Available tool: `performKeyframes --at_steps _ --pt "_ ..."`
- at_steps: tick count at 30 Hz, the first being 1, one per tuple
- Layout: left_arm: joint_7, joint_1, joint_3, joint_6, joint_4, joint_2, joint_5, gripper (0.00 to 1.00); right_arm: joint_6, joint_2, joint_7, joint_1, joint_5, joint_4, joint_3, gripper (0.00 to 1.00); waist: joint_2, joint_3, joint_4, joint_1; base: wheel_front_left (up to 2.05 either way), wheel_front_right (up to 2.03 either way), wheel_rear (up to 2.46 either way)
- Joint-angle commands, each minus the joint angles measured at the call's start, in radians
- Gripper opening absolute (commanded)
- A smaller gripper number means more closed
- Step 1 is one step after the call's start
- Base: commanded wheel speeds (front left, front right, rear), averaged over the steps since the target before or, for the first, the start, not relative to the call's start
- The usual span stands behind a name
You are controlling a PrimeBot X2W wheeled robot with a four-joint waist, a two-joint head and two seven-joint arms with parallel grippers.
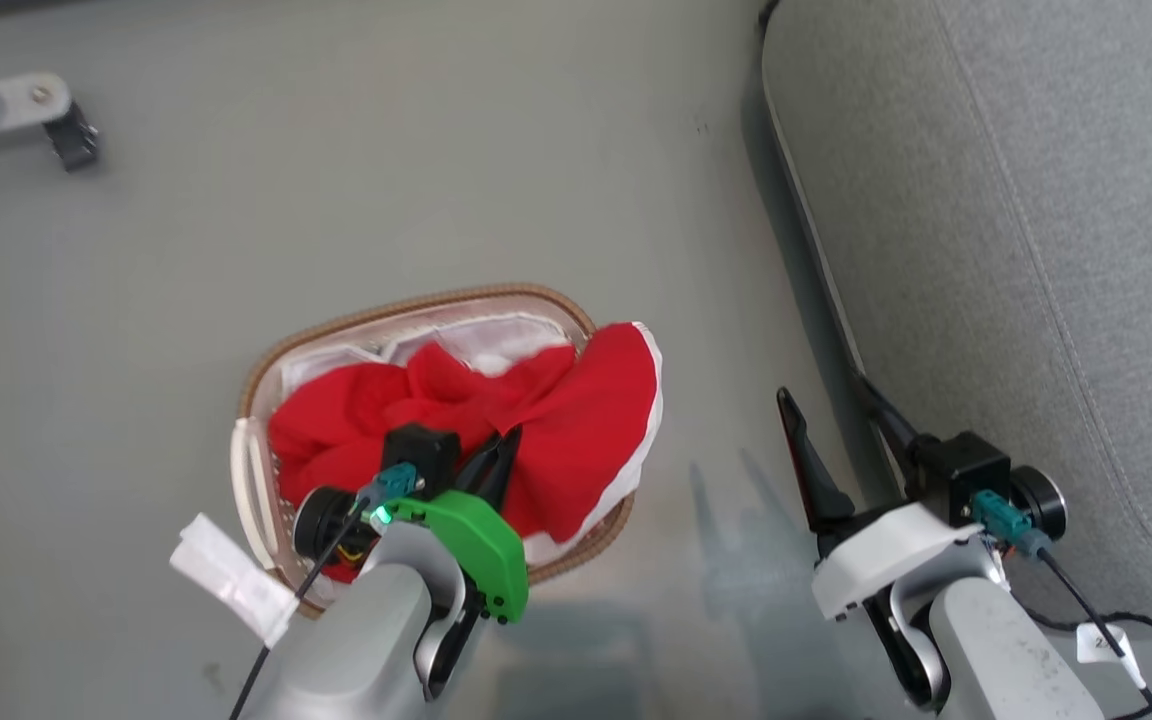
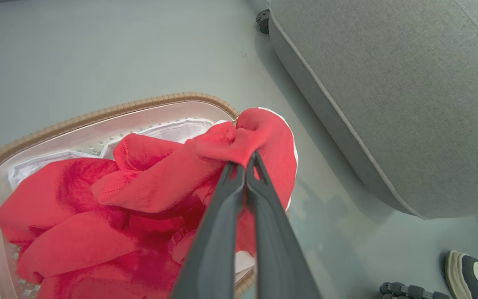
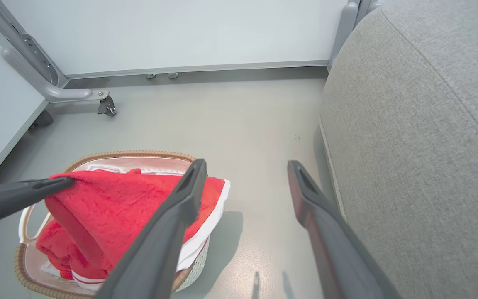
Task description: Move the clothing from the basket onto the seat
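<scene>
1. The left gripper is being shown with its jaws closed on a raised fold of the clothing. The fabric is being bunched right at the fingertips, so the bite is judged shallow.
2. Most of the clothing is being kept inside the basket. One red lobe with a white edge is being draped over the rim at 3 o'clock in the head view.
3. The seat is being seen at 2 o'clock from the basket, well apart from it across bare floor.
4. The step in hand is judged to be the lift-out. A straight upward pull is being advised first, until the trailing cloth is clear of the 3 o'clock rim. Only then is a swing toward 2 o'clock being advised. The basket looks light, so it may be dragged along if the fabric snags.
5. The right gripper is being held with its jaws wide apart and empty, at 3 o'clock from the basket and near the seat's edge. It is judged free to support the hanging part.
6. Hidden or unclear:
   - The number of garments in the heap cannot be told.
   - The depth of the bite is being masked by the fingers.
   - The basket's 6 o'clock rim is being covered by the left wrist in the head view.
   - The seat's far extent is being cut off by the frame edges.
   - A shoe is being clipped at 4 o'clock in the left wrist view.
</scene>
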Motion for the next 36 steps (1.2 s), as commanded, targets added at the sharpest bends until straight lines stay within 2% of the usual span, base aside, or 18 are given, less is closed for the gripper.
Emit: performKeyframes --at_steps 1,14,19,27,36 --pt "-0.001 0.038 0.028 0.006 -0.023 0.006 0.026 0.00 -0.001 -0.005 -0.005 0.026 -0.010 0.003 -0.002 1.00 0.0000 -0.123 0.063 0.0000 0.00 0.00 0.00" --pt "-0.001 0.241 0.305 -0.010 -0.248 0.002 0.237 0.00 -0.001 -0.007 -0.005 0.134 -0.020 0.008 -0.001 1.00 0.0000 -0.289 0.115 0.0000 0.00 0.00 0.00" --pt "-0.001 0.281 0.372 -0.015 -0.330 0.000 0.293 0.00 -0.001 -0.006 -0.005 0.169 -0.026 0.002 -0.009 1.00 0.0000 -0.333 0.129 0.0000 0.00 0.00 0.00" --pt "-0.001 0.267 0.411 -0.023 -0.455 -0.001 0.307 0.00 -0.001 -0.005 -0.005 0.203 -0.024 0.005 0.002 1.00 0.0000 -0.369 0.139 0.0000 0.00 0.00 0.00" --pt "-0.001 0.232 0.371 -0.026 -0.551 0.000 0.288 0.00 -0.001 -0.005 -0.005 0.220 -0.013 0.011 0.019 1.00 0.0000 -0.403 0.134 0.0000 0.00 0.00 0.00"
